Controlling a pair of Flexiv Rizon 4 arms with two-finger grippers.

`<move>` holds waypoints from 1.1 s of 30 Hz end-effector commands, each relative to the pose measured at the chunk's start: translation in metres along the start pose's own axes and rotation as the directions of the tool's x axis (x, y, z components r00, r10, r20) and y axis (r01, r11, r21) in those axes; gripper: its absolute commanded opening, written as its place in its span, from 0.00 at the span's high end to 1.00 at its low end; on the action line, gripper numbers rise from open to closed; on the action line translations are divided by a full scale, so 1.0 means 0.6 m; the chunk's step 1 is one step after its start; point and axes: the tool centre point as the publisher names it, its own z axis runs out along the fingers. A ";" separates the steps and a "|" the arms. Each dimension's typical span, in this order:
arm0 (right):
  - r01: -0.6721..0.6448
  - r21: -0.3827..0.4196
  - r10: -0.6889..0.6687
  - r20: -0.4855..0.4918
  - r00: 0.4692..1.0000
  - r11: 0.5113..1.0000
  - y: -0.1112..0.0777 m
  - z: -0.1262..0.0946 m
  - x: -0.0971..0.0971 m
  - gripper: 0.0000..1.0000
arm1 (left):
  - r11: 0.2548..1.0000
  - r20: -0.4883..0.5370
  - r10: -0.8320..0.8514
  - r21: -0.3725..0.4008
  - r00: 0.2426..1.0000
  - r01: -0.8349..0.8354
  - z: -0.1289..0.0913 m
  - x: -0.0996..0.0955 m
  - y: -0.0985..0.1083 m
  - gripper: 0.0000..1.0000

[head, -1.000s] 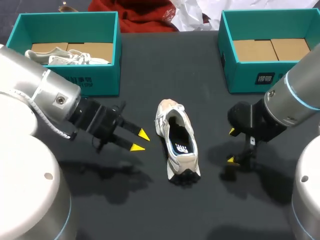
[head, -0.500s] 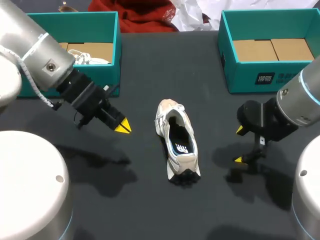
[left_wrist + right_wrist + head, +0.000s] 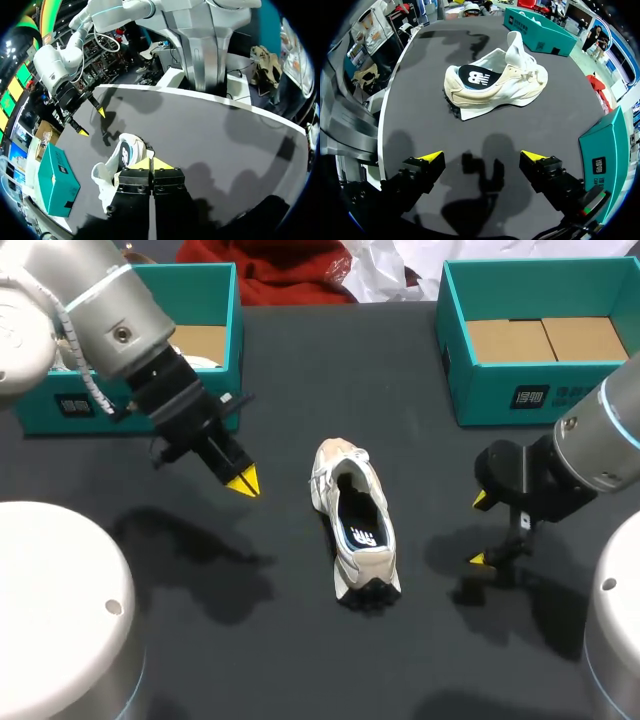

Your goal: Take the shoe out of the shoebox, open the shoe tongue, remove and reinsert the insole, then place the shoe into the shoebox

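Lying on its sole in the middle of the dark worktop (image 3: 300, 660), the shoe (image 3: 355, 530) is out of both boxes, its long axis running roughly from 12 to 6 o'clock in the head view, the heel end seemingly at 6, toward the robot, and the insole showing in its mouth. The right claw (image 3: 478, 530) hangs at the shoe's 3 o'clock, level with its middle, fingers spread and holding nothing; its wrist view shows the shoe broadside ahead of the gap. The left claw (image 3: 243, 481) sits at about 10 o'clock from the shoe, tips pressed together on nothing and aimed down toward the cloth. Both are near; I judge the right arm better set for a sideways approach, while the left would need to part its tips first. Bare cloth surrounds the shoe on all sides. The left shoebox (image 3: 234, 330) stands at 10 o'clock, the right shoebox (image 3: 500, 390) at 2, both well apart from it.
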 end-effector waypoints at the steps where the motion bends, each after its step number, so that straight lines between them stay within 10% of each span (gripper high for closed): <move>1: 0.001 -0.002 -0.001 0.002 1.000 1.000 -0.002 -0.001 0.003 0.00 | 0.996 -0.186 0.082 -0.016 0.979 -0.086 0.009 -0.036 0.002 1.00; 5: 0.001 -0.002 -0.001 0.002 1.000 1.000 -0.002 -0.001 0.003 0.00 | 0.982 -0.351 0.158 -0.041 0.923 -0.184 0.025 -0.066 0.004 1.00; 33: 0.001 -0.002 -0.001 0.002 1.000 1.000 -0.002 -0.001 0.003 0.00 | 0.947 -0.358 0.280 -0.048 0.891 -0.317 0.115 -0.110 0.027 1.00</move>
